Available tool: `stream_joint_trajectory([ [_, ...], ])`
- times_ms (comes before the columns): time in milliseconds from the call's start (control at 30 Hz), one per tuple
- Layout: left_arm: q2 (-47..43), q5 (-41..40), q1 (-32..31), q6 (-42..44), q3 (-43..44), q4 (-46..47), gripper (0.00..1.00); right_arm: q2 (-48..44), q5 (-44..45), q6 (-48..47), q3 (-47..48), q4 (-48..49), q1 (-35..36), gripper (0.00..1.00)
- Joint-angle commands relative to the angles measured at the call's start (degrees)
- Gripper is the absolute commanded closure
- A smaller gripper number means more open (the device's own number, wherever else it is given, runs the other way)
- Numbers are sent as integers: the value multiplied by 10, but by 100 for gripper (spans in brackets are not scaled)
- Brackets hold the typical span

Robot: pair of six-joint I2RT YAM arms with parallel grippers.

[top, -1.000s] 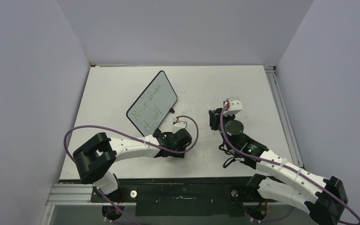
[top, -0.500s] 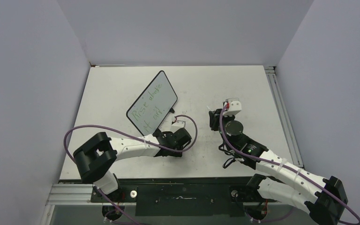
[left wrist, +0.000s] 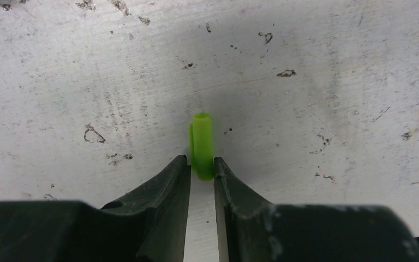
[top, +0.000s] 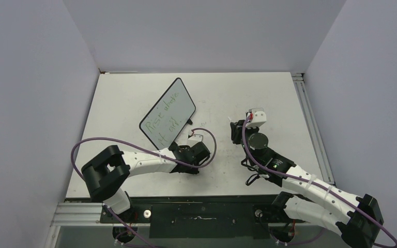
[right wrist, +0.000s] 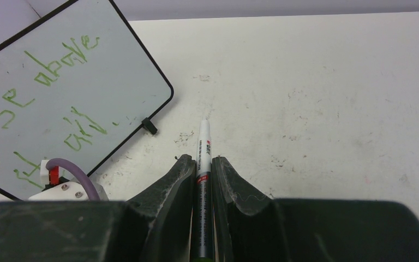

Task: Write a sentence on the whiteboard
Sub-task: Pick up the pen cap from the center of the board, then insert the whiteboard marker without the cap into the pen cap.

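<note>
The left gripper (left wrist: 201, 161) points down at the scuffed tabletop (left wrist: 316, 82). Its fingers are drawn in to a narrow slit and pinch a short green cap (left wrist: 202, 137). Only the cap's far part sticks out past the fingertips. Its near end shows between them, so its full length can be made out. From above, this gripper is buried under its own wrist and the looping purple cable (top: 213, 147), and the cap does not show at all.

The right gripper (right wrist: 199, 161) is likewise nearly closed, clamped on a marker (right wrist: 203, 146) with a white barrel that runs straight ahead from the fingertips. The dark rear of the marker disappears between the fingers and off the bottom of the frame. Whether its far end is a bare tip or a blunt end is too small to tell.

The whiteboard (right wrist: 114, 76) lies ahead of the right gripper and to its left, well apart from the marker's far end, with one small black foot (right wrist: 149, 125) on the edge nearest it. The right wrist view cuts the board off on the left, so the sentence (right wrist: 68, 60) loses its first letter there and reads "ise above" over a fainter second line. Part of the lower line is covered by the left wrist's white housing. In the top view the lettering is too small to read surely. There the board sits just ahead of the left gripper; whether they touch cannot be told.
</note>
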Motion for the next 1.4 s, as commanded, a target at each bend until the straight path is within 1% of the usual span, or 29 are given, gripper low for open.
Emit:
stream_joint_trajectory([
  [0,-2,-4,5,-10,-12,-5,79,4,-1,6,5,16,5,94],
  [100,1,-1,7,-7,-13,-3,79,5,-1,6,5,17,5,94],
  [233,3,5,7,18,-10,15,82,8,-1,6,6,15,5,94],
  [367,6,14,7,49,-3,36,93,13,-3,8,10,10,5,93],
  [400,6,10,7,52,1,34,98,15,-5,11,15,7,5,93],
  [433,3,5,7,56,3,31,100,18,-11,14,24,1,4,92],
  [467,-2,-1,7,63,5,26,100,21,-17,14,34,-11,4,92],
  [567,-40,-28,20,84,11,6,100,34,-18,17,70,-44,3,92],
  [633,-81,-24,37,105,11,8,100,44,-15,22,98,-73,-6,92],
  [700,-124,0,60,137,11,15,100,54,-35,25,123,-102,-25,92],
  [800,-191,60,93,197,18,27,100,72,-141,30,157,-132,-83,93],
  [867,-228,109,116,242,32,23,100,86,-234,38,177,-151,-137,94],
  [967,-280,206,158,305,47,12,100,105,-418,44,192,-156,-234,95],
  [1067,-316,315,200,361,43,11,100,119,-597,73,192,-139,-330,95],
  [1133,-336,377,217,400,41,0,100,135,-704,94,195,-133,-376,95],
  [1200,-354,421,225,432,35,-12,100,151,-775,106,199,-127,-379,95],
  [1267,-369,453,226,450,26,-15,100,163,-842,133,192,-99,-376,94],
  [1300,-376,466,227,458,21,-15,100,167,-869,144,190,-87,-374,93],
  [1367,-386,492,229,461,12,-13,100,173,-907,146,193,-95,-369,92],
])
